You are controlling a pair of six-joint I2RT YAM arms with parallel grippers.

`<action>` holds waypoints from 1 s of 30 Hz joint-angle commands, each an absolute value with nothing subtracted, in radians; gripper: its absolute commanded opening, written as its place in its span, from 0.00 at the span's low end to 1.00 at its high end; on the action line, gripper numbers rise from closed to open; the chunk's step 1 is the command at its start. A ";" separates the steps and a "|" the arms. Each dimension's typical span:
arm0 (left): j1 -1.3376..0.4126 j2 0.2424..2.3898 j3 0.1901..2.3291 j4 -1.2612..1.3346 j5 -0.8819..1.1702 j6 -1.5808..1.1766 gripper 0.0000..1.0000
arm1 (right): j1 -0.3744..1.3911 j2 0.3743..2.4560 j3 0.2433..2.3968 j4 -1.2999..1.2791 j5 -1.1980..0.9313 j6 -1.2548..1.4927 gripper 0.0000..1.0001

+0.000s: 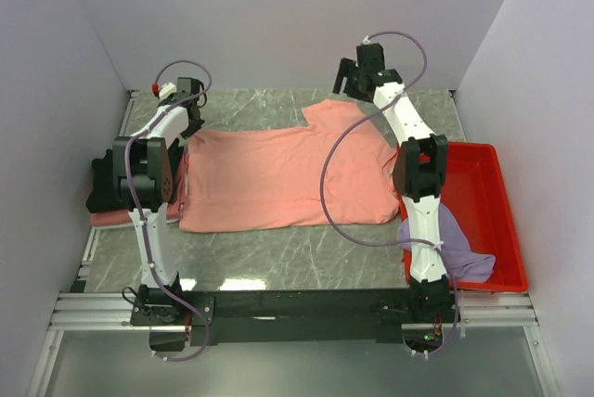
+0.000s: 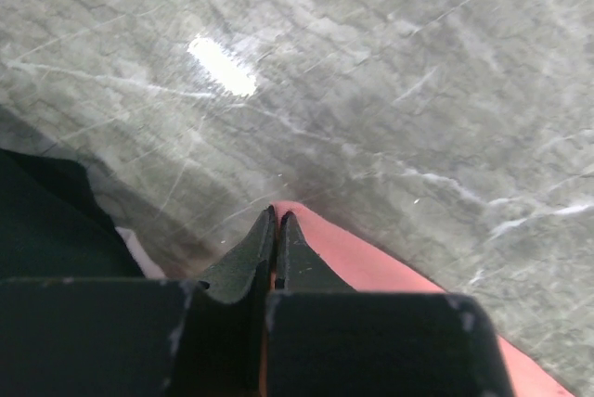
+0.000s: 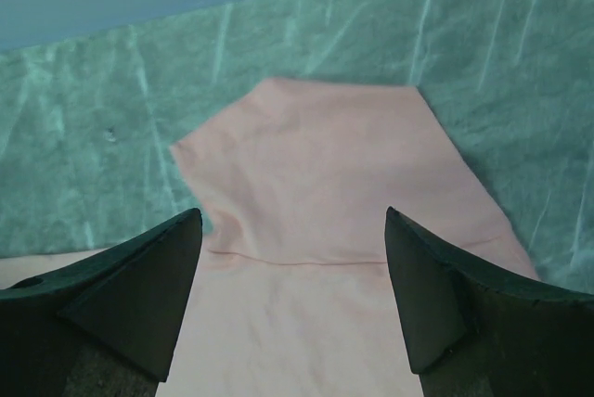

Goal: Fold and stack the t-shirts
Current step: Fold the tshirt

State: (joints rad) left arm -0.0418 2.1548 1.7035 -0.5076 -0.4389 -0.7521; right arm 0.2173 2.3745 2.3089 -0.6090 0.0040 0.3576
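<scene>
A salmon-pink t-shirt lies spread flat on the marble table, one sleeve pointing to the far side. My left gripper is at the shirt's far left corner, and its jaws are shut on a fold of the salmon cloth. My right gripper hovers open above the far sleeve, its fingers wide apart with nothing between them. A folded black t-shirt rests on a pink one at the left edge. A lavender t-shirt hangs crumpled over the tray's near end.
The red plastic tray stands at the right side of the table beside the right arm. White walls close in the left, back and right. Bare marble shows in front of the salmon shirt and behind it.
</scene>
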 commanded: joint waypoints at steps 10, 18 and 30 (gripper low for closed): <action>-0.038 2.146 1.730 -0.454 -0.437 -0.741 0.01 | 0.198 2.168 1.847 -0.483 0.048 0.407 0.86; -0.038 2.191 1.772 -0.468 -0.436 -0.741 0.01 | 0.198 2.163 1.708 -0.511 0.037 0.436 0.86; -0.040 2.177 1.740 -0.416 -0.387 -0.704 0.01 | 0.198 1.976 1.350 -0.534 0.034 0.528 0.86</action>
State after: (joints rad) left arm -0.0418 2.1891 1.7321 -0.4644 -0.4076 -0.7349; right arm 0.1986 2.0312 1.4376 -0.4679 0.0341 0.4759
